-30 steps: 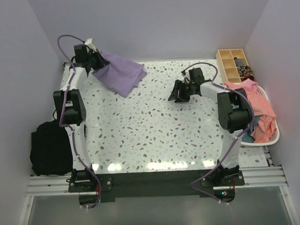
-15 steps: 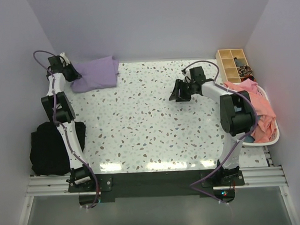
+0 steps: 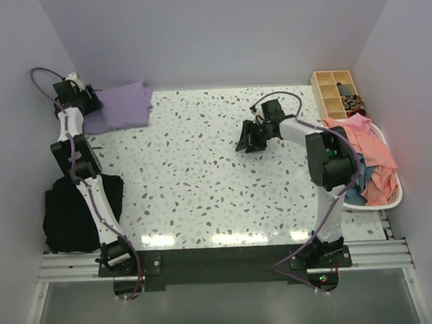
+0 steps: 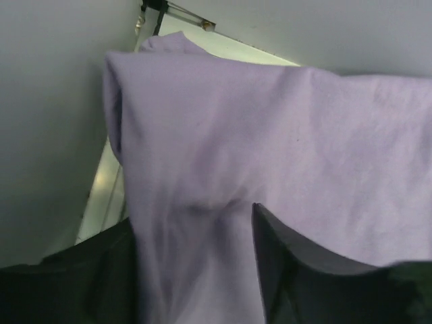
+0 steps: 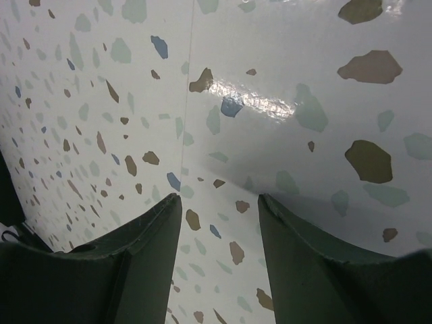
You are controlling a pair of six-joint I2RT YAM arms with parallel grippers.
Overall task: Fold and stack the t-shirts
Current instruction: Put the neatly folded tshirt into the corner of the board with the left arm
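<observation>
Robotics lab test cell: plain lavender walls (image 3: 217,33) box in a speckled desk (image 3: 202,184), with the left arm (image 3: 76,157) and right arm (image 3: 330,157) bolted to an aluminium rail (image 3: 70,267) at 6 o'clock.

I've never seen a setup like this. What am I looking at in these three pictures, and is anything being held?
These are two robot arms bolted to the near edge of a speckled table. The wide picture comes from a fixed camera above and behind them. The other two come from small cameras on each wrist, looking past that arm's own fingers. The left pincer is at the far left corner with the lavender t-shirt between its fingers; how firmly it grips I cannot tell. The right pincer is open and empty over the table. On the right, a white basket holds a pink t-shirt and other clothes, with a wooden divided tray behind it. A black fabric bundle lies at the left.
</observation>
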